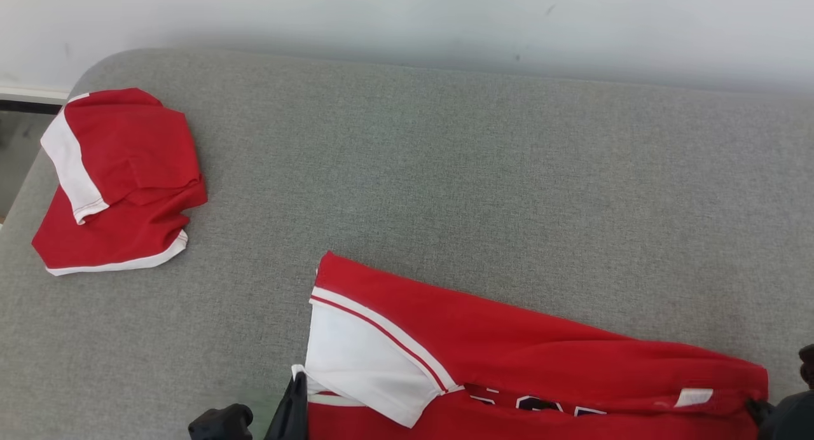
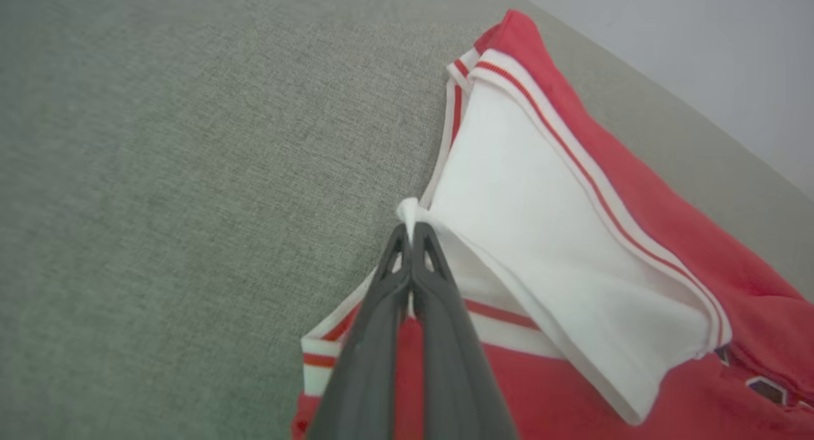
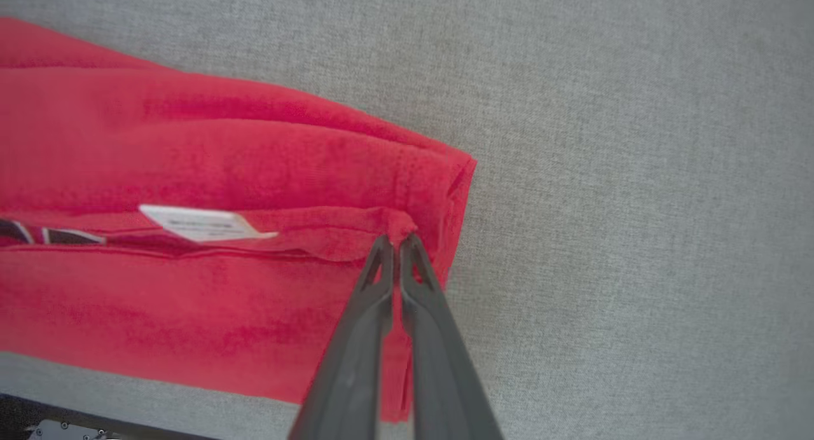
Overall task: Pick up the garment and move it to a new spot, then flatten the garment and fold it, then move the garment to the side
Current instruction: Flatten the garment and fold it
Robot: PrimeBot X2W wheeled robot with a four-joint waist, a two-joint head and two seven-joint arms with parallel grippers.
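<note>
In the head view, the red garment [image 1: 509, 357] lies on the near part of the grey cloth-covered counter [image 1: 445, 173], folded along its length, with a white sleeve [image 1: 356, 364] at its left end. The left pincer [image 1: 294, 389] rises from the bottom edge at this left end. The right pincer [image 1: 757, 407] is at the garment's right end, by the lower right corner of the view. A second garment [image 1: 121, 179], red and white and folded, lies at the far left, well apart. Behind the counter stands a pale wall [image 1: 381, 14].

In the left wrist view, the left pincer [image 2: 410, 233] points along the counter, its two dark fingers pressed together. It is clenched on a small white corner of the garment, just beside the sleeve.

In the right wrist view, the right pincer [image 3: 395, 243] has its fingers together as well. It pinches a red fold at the garment's edge, near the corner. A white label [image 3: 200, 224] lies on the cloth to the left of the tips.
</note>
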